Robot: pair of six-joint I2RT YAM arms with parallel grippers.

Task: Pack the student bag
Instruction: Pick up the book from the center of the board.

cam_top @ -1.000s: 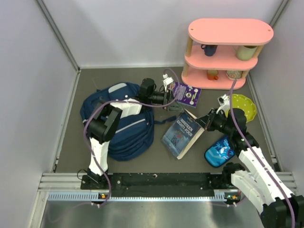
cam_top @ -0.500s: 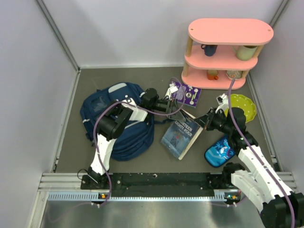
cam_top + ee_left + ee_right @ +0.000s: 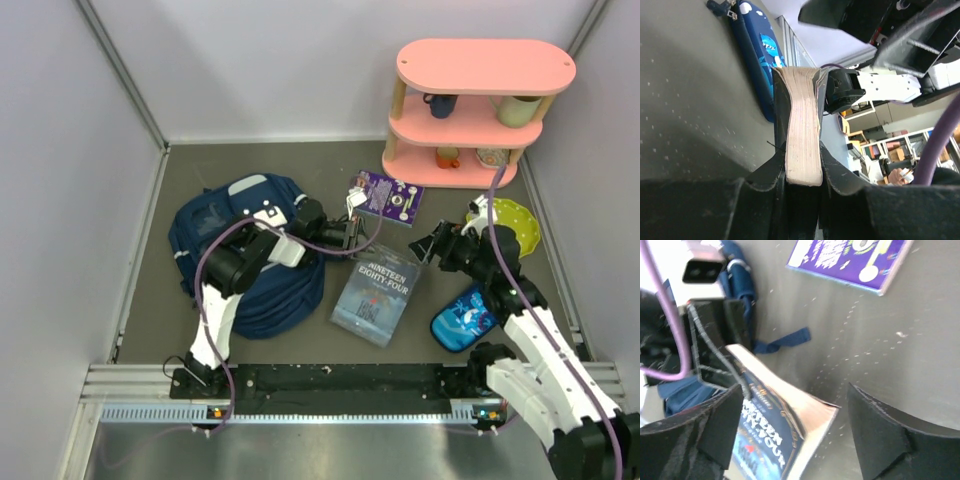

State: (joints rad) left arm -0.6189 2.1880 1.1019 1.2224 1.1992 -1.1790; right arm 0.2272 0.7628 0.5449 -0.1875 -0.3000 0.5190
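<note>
The navy student bag [image 3: 240,255] lies at the left of the table, with part of it [image 3: 735,275] and a loose strap showing in the right wrist view. A dark blue paperback book [image 3: 377,290] lies beside the bag. My left gripper [image 3: 352,238] is shut on the book's far edge, and the page block [image 3: 802,145] sits pinched between its fingers [image 3: 802,176]. My right gripper [image 3: 432,245] stands open just right of the book. Its fingers [image 3: 797,432] are spread on either side of the book's corner [image 3: 790,415] without touching it.
A purple booklet [image 3: 390,196] lies behind the book. A blue cartoon-print pencil case [image 3: 462,318] sits at the right front, and a yellow plate [image 3: 512,224] lies behind it. A pink shelf [image 3: 470,110] with cups stands at the back right. Grey walls enclose the table.
My right gripper opened, let go of the book and drew back slightly. My left gripper closed on the book's far edge, and the book dropped from tilted to nearly flat.
</note>
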